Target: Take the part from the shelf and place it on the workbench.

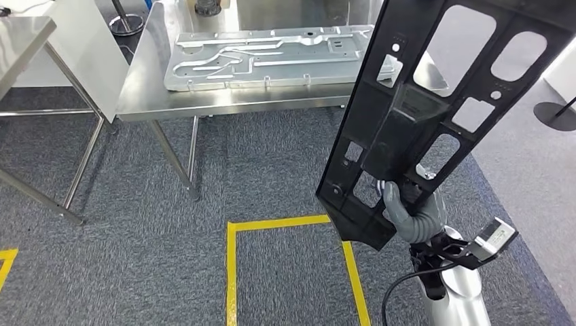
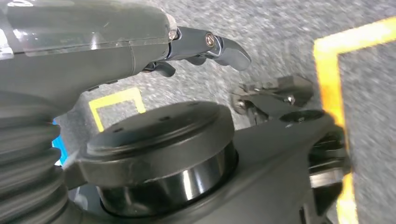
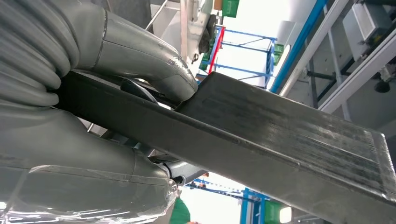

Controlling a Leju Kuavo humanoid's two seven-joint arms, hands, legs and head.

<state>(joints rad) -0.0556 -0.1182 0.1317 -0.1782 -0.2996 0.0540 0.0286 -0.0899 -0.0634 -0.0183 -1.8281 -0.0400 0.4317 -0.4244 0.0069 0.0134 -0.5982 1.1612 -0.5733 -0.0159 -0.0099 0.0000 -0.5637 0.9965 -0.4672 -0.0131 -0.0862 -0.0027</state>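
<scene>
A large black plastic panel (image 1: 435, 102) with several cut-out windows stands nearly upright on the right of the head view, and my right hand (image 1: 407, 214) grips its lower end. In the right wrist view the thumb (image 3: 149, 65) presses on the dark panel (image 3: 280, 135) and the fingers wrap beneath it. A steel workbench (image 1: 224, 105) lies ahead at the top centre, with a silver stamped metal plate (image 1: 272, 58) on it. My left hand (image 2: 205, 46) hangs above the carpet, its fingers slightly curled and holding nothing.
A second steel table (image 1: 27, 41) stands at the far left, with its legs (image 1: 75, 176) reaching onto the grey carpet. Yellow floor tape (image 1: 234, 272) marks a rectangle in front of me. A round black stand base (image 1: 553, 115) sits at the right edge.
</scene>
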